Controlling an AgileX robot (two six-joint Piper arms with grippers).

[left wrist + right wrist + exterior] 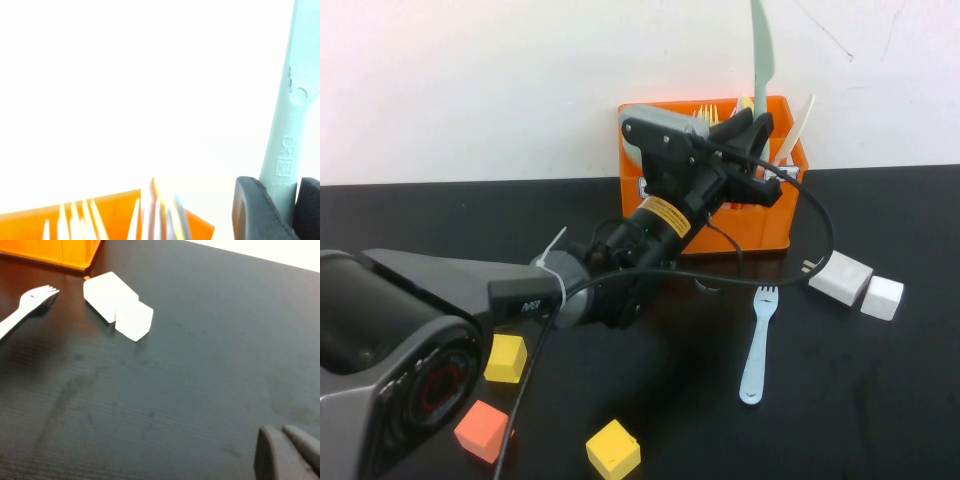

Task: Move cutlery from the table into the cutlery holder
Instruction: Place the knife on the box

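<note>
Closest to the high camera is the left arm's grey shoulder casing, and from there the arm stretches up and back to the orange cutlery holder (775, 225) at the far edge of the black table (880, 400). Its left gripper (757, 120) is clenched on the mint-green knife (761, 50), which stands upright with its blade poking way above the holder's rim, I'd guess so it can go straight down into a compartment. Yellow forks and a white piece already stick out of the holder. Out on the table, the light blue fork (757, 347) lies flat, tines toward the holder, not picked up yet. Two white blocks (857, 283) sit just right of it, and some yellow and orange cubes (506, 358) sit near the front left. No sign of the right arm in this view.

Left wrist view: dark fingers (252, 210) pinch the knife's handle (285, 150), a pale, smooth plastic with small embossed marks. Fork tines and the orange rim sit below it.

Right wrist view: the right gripper (287, 455) hangs high over bare table, well apart from everything, probably just parked, with its tips pressed together. The fork's tines (35, 296) and the white blocks (120, 307) show farther off.
</note>
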